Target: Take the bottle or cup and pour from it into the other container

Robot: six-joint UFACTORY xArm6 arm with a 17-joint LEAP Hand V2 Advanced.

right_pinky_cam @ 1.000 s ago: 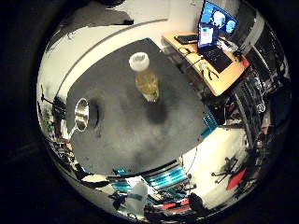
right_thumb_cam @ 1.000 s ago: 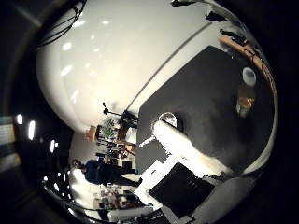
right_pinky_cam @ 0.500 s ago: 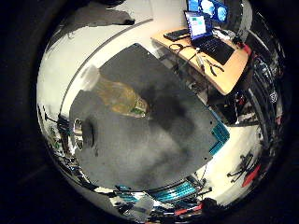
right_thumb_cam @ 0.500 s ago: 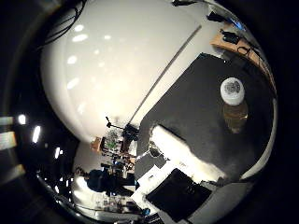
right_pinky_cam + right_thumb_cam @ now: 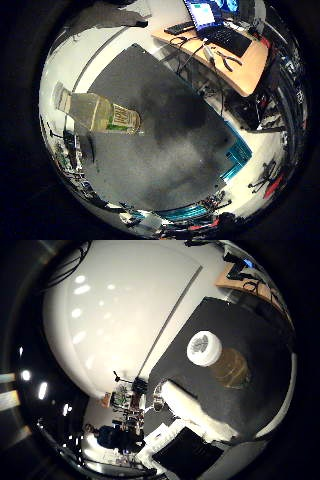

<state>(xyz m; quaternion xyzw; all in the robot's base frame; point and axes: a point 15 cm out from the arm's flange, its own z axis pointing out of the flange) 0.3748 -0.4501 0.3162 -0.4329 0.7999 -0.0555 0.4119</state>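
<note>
A clear bottle [image 5: 227, 365] with a white cap [image 5: 204, 348] and yellowish liquid stands upright on the dark table mat [image 5: 170, 135]. It is close below my palm, and no finger touches it. Its labelled side [image 5: 117, 118] shows in the little finger side view. Of my right hand [image 5: 192, 412] only a white finger shows, reaching out straight beside the bottle, with a black part of the hand behind it. A small metal cup [image 5: 158, 401] stands on the mat's edge, mostly hidden behind that finger.
A wooden desk [image 5: 235, 55] with a laptop, keyboard and pliers stands beyond one side of the mat. A teal rack [image 5: 240, 155] lines another edge. White floor [image 5: 120, 325] surrounds the table, with tripods and clutter farther off.
The views have shifted as my hand came closer to the bottle: its cap is larger and nearer the middle of the thumb side view. The bottle itself stands where it was.
</note>
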